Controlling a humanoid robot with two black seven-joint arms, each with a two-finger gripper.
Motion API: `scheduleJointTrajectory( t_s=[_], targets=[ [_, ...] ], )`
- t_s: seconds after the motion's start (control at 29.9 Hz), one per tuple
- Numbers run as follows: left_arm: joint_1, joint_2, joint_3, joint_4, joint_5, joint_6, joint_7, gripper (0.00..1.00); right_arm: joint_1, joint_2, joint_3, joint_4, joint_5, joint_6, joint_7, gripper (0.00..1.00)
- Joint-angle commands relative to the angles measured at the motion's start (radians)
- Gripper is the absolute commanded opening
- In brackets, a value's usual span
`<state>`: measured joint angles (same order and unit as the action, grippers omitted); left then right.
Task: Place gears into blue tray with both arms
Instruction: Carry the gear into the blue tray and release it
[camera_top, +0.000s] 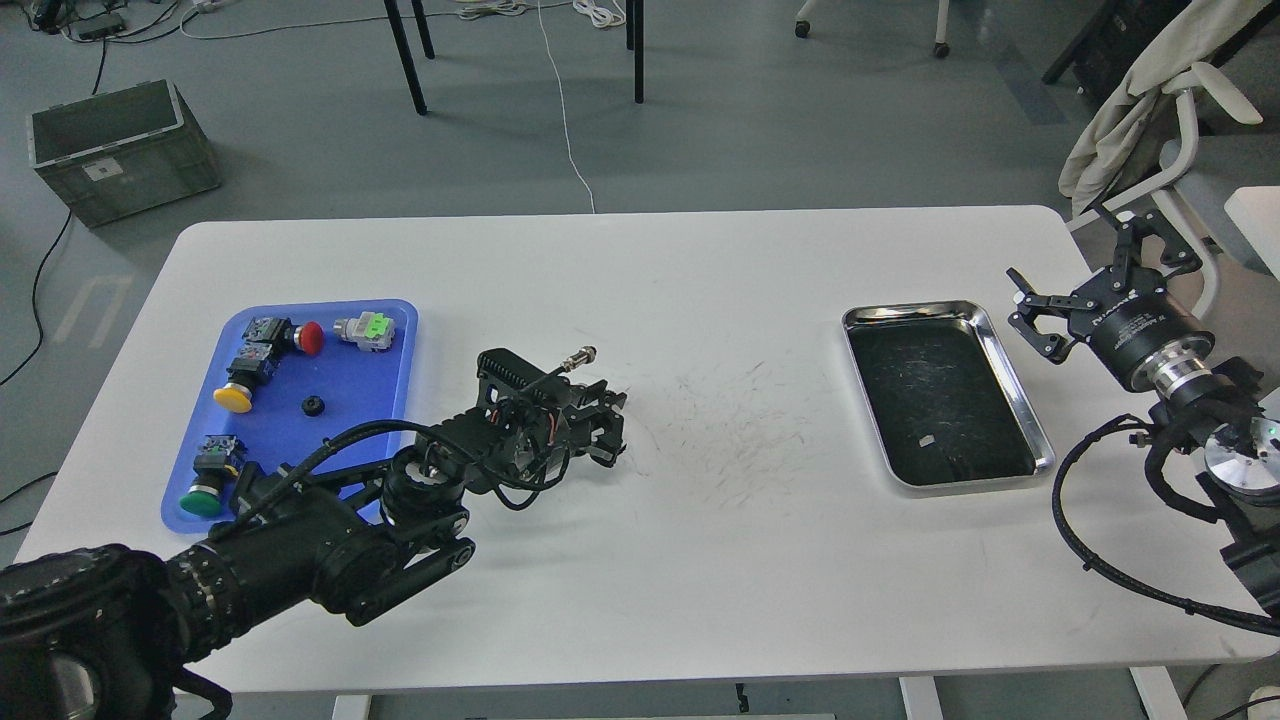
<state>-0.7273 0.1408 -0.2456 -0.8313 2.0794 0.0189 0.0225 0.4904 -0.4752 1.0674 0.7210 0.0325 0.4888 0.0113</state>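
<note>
The blue tray (395, 330) lies at the table's left. One small black gear (313, 405) rests near its middle, among the push-button switches. My left arm reaches in from the lower left, and its gripper (606, 428) hovers low over the white table just right of the tray. Its dark fingers overlap, so I cannot see whether they hold anything. My right gripper (1085, 268) is at the table's right edge, beside the steel tray, with its fingers spread wide and nothing between them.
Several push-button switches sit in the blue tray: red (308, 338), yellow (234, 397) and green (203, 497) caps, plus a grey-green one (366, 329). A shiny steel tray (1010, 372) with a dark bottom lies at the right. A chair stands beyond the right edge.
</note>
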Motion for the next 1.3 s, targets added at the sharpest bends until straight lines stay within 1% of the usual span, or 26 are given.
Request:
scheduleJointTrajectory(
  t_s=[0.0,0.13,0.23,0.33,0.37,0.43,0.6,0.67,0.74,0.9,1.07,1.17,1.24,1.27],
  targets=[
    [-0.073,0.141,-0.006,-0.156,-0.097,-0.004,0.0,0.06,0.003,-0.008,-0.001,0.005,-0.003,0.0,-0.002,0.97],
    [-0.179,0.366,-0.006,-0.374,-0.231,-0.031,0.01,0.06,0.008,-0.011,-0.001,0.006,-0.002,0.0,-0.005,0.97],
    [-0.198,0.557,-0.006,-0.506,-0.28,-0.042,0.002,0.06,0.008,-0.011,-0.001,0.014,-0.003,0.0,-0.005,0.97],
    [-0.175,0.727,0.006,-0.58,-0.294,-0.033,-0.013,0.06,0.007,-0.011,-0.001,0.017,-0.002,0.0,-0.005,0.97],
    [-0.149,0.77,0.008,-0.589,-0.301,-0.027,-0.022,0.06,0.007,-0.011,-0.001,0.017,-0.003,0.0,-0.005,0.97],
    [-0.057,0.815,-0.003,-0.591,-0.334,-0.002,-0.033,0.06,0.007,-0.01,-0.001,0.017,-0.003,0.0,-0.005,0.97],
    [0.092,0.847,0.008,-0.578,-0.386,0.096,-0.035,0.06,0.007,-0.011,-0.001,0.017,-0.003,0.0,-0.005,0.97],
    [0.153,0.839,0.002,-0.572,-0.381,0.118,-0.035,0.06,0.007,-0.011,-0.001,0.017,-0.003,0.0,-0.005,0.97],
    [0.187,0.826,-0.003,-0.563,-0.378,0.124,-0.033,0.06,0.007,-0.011,-0.001,0.017,-0.003,0.0,-0.005,0.97],
    [0.238,0.783,-0.003,-0.532,-0.378,0.124,-0.033,0.07,0.007,-0.011,-0.001,0.017,-0.003,0.0,-0.005,0.97],
    [0.243,0.752,0.002,-0.499,-0.364,0.125,-0.035,0.07,0.007,-0.011,-0.001,0.015,-0.005,0.0,-0.005,0.97],
    [0.244,0.738,0.002,-0.477,-0.363,0.125,-0.036,0.09,0.007,-0.011,-0.007,0.011,-0.005,0.0,-0.002,0.97],
    [0.244,0.737,0.002,-0.468,-0.363,0.125,-0.036,0.15,0.008,-0.011,-0.007,0.009,-0.006,0.0,-0.002,0.97],
    [0.244,0.735,0.002,-0.466,-0.363,0.125,-0.036,0.21,0.007,-0.011,-0.007,0.008,-0.008,0.0,-0.002,0.97]
  ],
)
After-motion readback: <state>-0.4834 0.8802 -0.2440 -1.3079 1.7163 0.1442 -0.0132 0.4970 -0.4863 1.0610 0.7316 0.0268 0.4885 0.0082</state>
